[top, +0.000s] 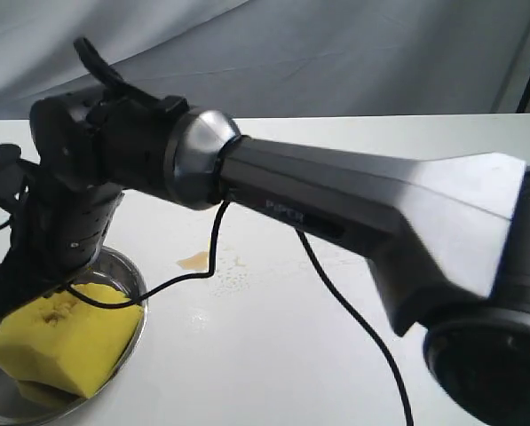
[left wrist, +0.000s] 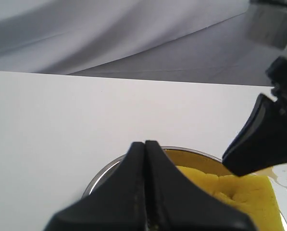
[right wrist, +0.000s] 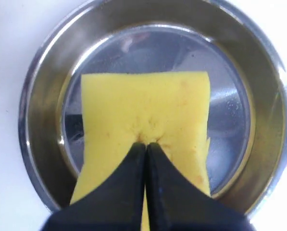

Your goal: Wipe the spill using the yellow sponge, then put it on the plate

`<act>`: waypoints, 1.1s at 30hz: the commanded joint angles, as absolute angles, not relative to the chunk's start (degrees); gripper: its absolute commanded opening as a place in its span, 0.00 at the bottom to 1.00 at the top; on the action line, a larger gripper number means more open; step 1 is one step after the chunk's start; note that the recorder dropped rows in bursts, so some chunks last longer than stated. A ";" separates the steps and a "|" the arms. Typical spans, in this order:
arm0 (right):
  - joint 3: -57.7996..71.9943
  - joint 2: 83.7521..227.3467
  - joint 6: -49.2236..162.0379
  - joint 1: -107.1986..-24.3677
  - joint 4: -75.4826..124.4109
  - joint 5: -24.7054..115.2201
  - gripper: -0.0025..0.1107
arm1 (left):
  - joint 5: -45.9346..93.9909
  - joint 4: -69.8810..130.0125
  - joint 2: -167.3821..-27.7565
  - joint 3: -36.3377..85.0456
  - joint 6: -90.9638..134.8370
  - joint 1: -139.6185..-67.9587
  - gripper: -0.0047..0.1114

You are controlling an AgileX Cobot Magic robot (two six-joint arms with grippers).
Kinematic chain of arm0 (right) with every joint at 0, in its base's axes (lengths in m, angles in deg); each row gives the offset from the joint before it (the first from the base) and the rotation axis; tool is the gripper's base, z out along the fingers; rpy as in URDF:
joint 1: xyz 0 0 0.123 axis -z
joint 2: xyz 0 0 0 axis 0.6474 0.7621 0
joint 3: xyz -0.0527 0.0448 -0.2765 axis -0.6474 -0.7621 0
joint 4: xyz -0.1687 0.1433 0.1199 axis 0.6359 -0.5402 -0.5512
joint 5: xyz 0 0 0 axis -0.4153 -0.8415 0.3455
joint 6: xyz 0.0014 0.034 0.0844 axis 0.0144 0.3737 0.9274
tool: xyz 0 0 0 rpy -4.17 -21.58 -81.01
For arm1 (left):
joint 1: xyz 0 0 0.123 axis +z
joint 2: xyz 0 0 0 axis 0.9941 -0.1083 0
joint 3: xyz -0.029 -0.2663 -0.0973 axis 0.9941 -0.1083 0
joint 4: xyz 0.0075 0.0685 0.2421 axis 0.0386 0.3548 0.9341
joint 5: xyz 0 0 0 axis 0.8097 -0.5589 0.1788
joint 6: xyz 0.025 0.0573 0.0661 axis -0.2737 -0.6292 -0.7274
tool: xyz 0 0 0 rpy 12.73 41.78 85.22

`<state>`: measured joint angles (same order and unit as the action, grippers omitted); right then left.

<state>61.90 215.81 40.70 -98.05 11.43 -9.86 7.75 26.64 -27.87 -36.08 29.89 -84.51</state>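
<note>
R pincer (right wrist: 145, 144) clamped on the yellow sponge (right wrist: 143, 106), pinching its middle, right over the plate (right wrist: 266, 96). L pincer (left wrist: 144, 143) squeezed closed w/ nothing in it, beside the plate. Spill (top: 193, 260) sits on the desk (top: 273, 355) nearby.

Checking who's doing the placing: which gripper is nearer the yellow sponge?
Right. The right gripper pinches the yellow sponge from above, over the plate. The left gripper is shut and empty, near the plate's rim, short of the sponge.
</note>
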 commanded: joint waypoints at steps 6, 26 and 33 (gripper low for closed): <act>62.26 208.41 41.04 -89.24 17.48 -18.29 0.02 | 8.14 26.66 -27.76 -36.34 30.17 -84.70 0.04; 40.37 191.14 45.57 -47.77 12.55 -20.74 0.02 | 8.14 26.66 -27.76 -36.34 30.17 -84.70 0.04; 23.16 178.40 45.35 -33.95 13.23 -10.39 0.02 | 8.14 26.66 -27.76 -36.34 30.17 -84.70 0.04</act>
